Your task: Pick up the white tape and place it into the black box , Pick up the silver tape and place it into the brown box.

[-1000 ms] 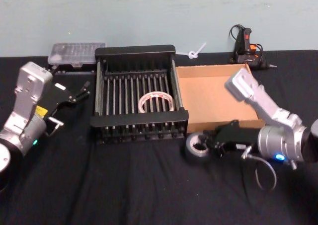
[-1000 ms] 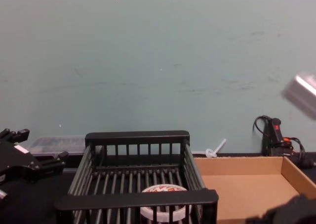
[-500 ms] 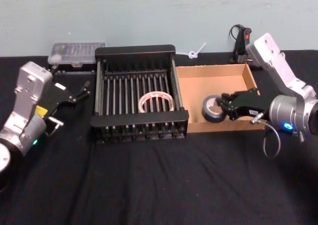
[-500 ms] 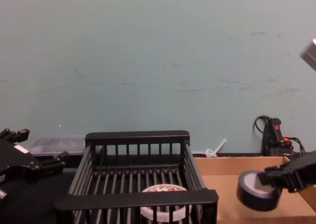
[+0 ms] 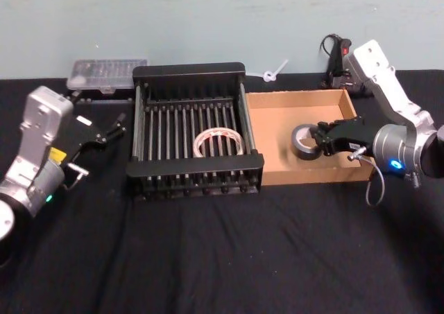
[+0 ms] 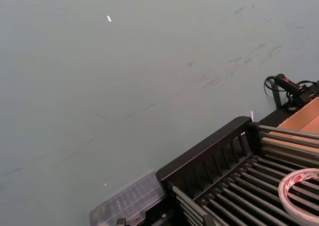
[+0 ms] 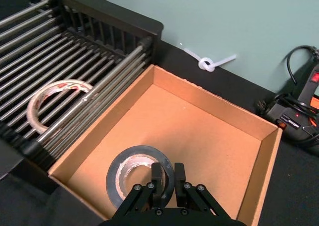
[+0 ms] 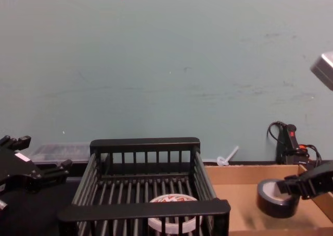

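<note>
1. My right end effector [image 5: 322,139] is over the brown box [image 5: 274,123], clenched on the silver tape [image 5: 304,142]; in the right wrist view its two fingers [image 7: 158,175] pinch the roll's wall, one inside the centre hole and one outside.
2. The silver tape stands tilted on edge with its hole facing the black box [image 5: 187,71]. In the chest view the roll [image 8: 276,198] hangs low inside the brown box; I cannot tell whether it touches the cardboard floor.
3. The white tape [image 5: 218,143] lies flat on the slatted floor of the black box, toward the side nearest the brown box, its red print visible on the inner core. I also see it through my left wrist camera [image 6: 301,193] and from the chest [image 8: 173,211].
4. The brown box sits just beside the black box on the tabletop [image 5: 208,258], their walls touching or nearly so.
5. My left end effector [image 5: 111,130] is parked above the tabletop on the left side of the black box, fingers spread apart and gripping nothing.
6. A clear plastic case [image 5: 107,75] lies behind the black box's left corner, a glue gun [image 5: 341,61] stands behind the brown box, and a white cable tie [image 5: 272,72] rests near the wall between them.
</note>
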Robot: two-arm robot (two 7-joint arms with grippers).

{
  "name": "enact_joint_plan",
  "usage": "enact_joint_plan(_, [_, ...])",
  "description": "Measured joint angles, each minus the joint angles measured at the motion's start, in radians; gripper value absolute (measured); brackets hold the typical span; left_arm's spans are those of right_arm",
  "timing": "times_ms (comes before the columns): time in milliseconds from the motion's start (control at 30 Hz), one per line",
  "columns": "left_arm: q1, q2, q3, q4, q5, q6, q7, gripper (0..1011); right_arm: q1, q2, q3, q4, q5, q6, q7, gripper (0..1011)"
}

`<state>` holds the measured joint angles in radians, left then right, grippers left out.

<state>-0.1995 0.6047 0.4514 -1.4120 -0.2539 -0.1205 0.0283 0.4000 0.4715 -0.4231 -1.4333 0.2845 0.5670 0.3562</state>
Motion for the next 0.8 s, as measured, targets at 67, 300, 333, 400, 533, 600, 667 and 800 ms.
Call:
enact_joint_plan(67, [0.000,0.000,0.000,0.000,0.000,0.000,0.000,1001,0.002,-0.004,0.002,0.006,-0.002,0.000,-0.001,158])
enact_joint_plan(300, [0.000,0.000,0.000,0.000,0.000,0.000,0.000,1001,0.001,-0.001,0.000,0.001,-0.002,0.000,0.000,158])
enact_joint_plan(333, [0.000,0.000,0.000,0.000,0.000,0.000,0.000,1001,0.001,-0.001,0.000,0.001,-0.002,0.000,0.000,158])
enact_joint_plan(400, [0.000,0.000,0.000,0.000,0.000,0.000,0.000,1001,0.001,0.000,0.000,0.000,-0.002,0.000,0.000,158])
enact_joint_plan(533, [0.000,0.000,0.000,0.000,0.000,0.000,0.000,1001,0.000,0.001,-0.001,-0.002,-0.002,0.000,0.001,158])
enact_joint_plan(600, [0.000,0.000,0.000,0.000,0.000,0.000,0.000,1002,0.000,0.002,-0.002,-0.002,-0.002,0.000,0.001,162])
enact_joint_plan(667, [0.000,0.000,0.000,0.000,0.000,0.000,0.000,1001,0.000,0.002,-0.002,-0.003,-0.001,0.000,0.001,200])
enact_joint_plan(800, [0.000,0.000,0.000,0.000,0.000,0.000,0.000,1001,-0.001,0.002,-0.002,-0.004,-0.001,0.000,0.002,308])
